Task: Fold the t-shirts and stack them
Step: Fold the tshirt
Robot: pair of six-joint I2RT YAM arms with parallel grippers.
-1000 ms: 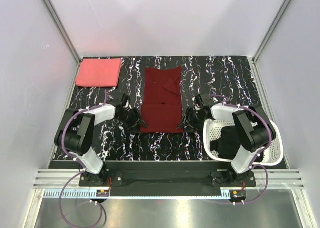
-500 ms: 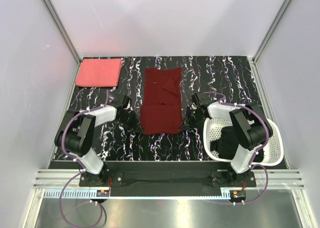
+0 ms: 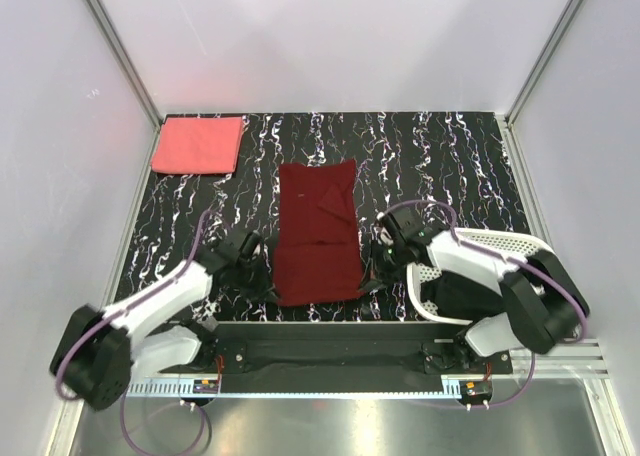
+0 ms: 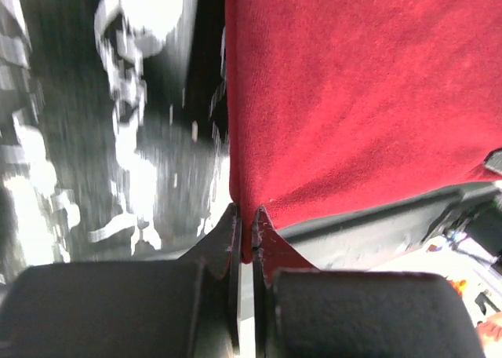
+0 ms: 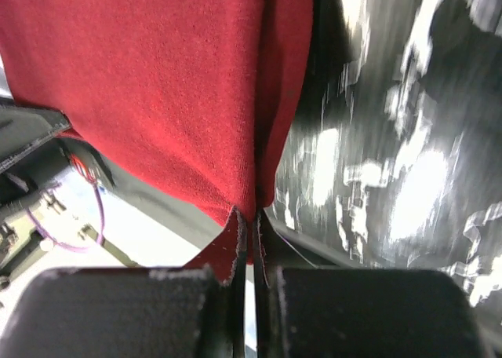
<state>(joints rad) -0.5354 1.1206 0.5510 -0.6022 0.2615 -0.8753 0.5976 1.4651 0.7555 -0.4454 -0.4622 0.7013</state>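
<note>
Marbled black table (image 3: 450,156) carries the dark maroon t-shirt (image 3: 318,231), lying flat with its near edge between the left fingers (image 4: 235,232) and right fingers (image 5: 240,232). Just outside the right fingers, the white basket (image 3: 500,241) holds the black t-shirt (image 3: 455,294), partly hidden by the arm, and the folded coral pink t-shirt (image 3: 198,144) lies well beyond the left fingers. Each pair of fingers is pinched nearly together on a near corner of the dark maroon t-shirt.

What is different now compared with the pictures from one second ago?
The left hand and right hand, each shut on a near corner of the maroon shirt, have dragged it toward the arm bases. The folded coral shirt at the far left and the basket with the black shirt stayed in place.
</note>
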